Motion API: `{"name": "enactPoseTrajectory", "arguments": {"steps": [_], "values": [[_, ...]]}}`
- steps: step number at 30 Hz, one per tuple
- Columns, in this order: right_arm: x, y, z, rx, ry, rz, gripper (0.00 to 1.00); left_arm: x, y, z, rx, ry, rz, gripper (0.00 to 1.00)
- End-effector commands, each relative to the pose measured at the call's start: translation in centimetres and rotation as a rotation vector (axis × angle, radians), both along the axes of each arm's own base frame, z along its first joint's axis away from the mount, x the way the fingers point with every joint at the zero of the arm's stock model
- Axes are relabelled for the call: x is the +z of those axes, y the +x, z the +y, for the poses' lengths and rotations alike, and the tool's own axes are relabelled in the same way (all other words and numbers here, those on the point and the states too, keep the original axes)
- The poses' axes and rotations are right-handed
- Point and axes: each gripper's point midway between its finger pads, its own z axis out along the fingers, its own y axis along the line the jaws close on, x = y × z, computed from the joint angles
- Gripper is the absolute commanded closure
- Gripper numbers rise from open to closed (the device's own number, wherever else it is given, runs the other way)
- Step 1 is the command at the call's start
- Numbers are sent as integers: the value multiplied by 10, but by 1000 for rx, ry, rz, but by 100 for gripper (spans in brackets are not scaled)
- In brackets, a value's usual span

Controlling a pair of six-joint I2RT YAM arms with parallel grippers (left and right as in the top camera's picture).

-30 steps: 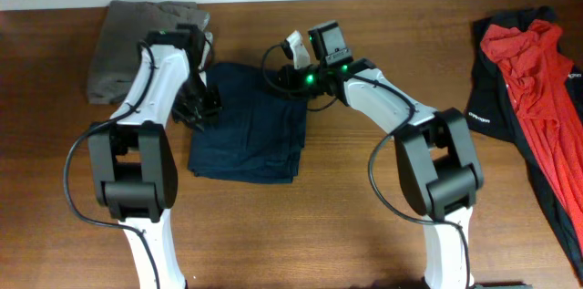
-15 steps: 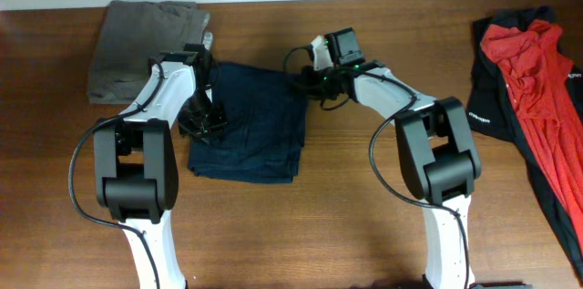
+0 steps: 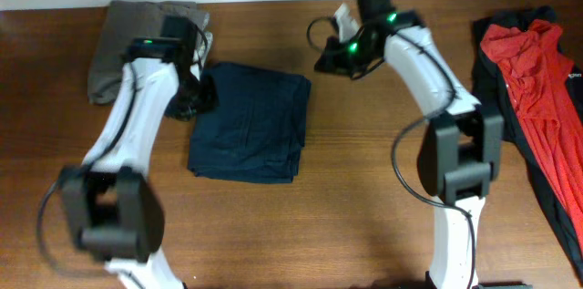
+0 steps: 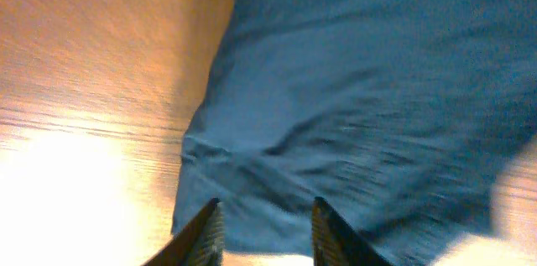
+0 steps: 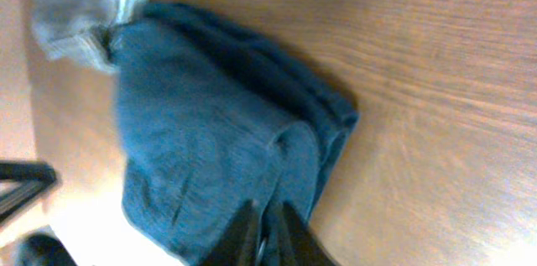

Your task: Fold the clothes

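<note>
A navy garment [image 3: 250,123] lies folded into a rectangle on the wooden table [image 3: 364,198]. My left gripper [image 3: 194,99] is at its upper left edge. In the left wrist view the left gripper [image 4: 264,228] is open and empty, hovering over the navy cloth [image 4: 361,90]. My right gripper [image 3: 330,57] is up and to the right of the garment's far right corner, apart from it. In the right wrist view the right gripper [image 5: 267,226] has its fingers shut with nothing in them, above the bare table.
A folded grey garment [image 3: 137,38] lies at the back left, beside the navy one; it also shows in the right wrist view [image 5: 80,6]. A red and black pile of clothes [image 3: 528,79] lies at the right edge.
My right gripper has drawn back up and to the right, off the navy garment's corner. My left arm has risen, its gripper staying at the garment's left edge.
</note>
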Motion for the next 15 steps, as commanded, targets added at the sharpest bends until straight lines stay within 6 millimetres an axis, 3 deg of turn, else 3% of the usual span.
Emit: {"name": "enactPoseTrajectory", "arguments": {"steps": [1,2,3,5,8,11,15], "values": [[124,-7,-14,26,-35,-277,76,73,-3,-11,-36,-17,-201,38],[143,-14,-19,13,-59,-301,67,86,-6,-16,-49,-23,-236,13],[162,-23,-24,-1,-81,-323,58,97,-10,-20,-61,-29,-265,1],[198,-47,-37,-30,-119,-363,44,114,-18,-29,-85,-38,-305,1],[237,-87,-55,-66,-168,-400,20,128,-31,-40,-120,-48,-334,1],[261,-129,-70,-87,-198,-416,15,134,-36,-48,-138,-56,-345,1],[276,-187,-91,-115,-258,-397,12,133,-40,-51,-149,-56,-336,1]]}}
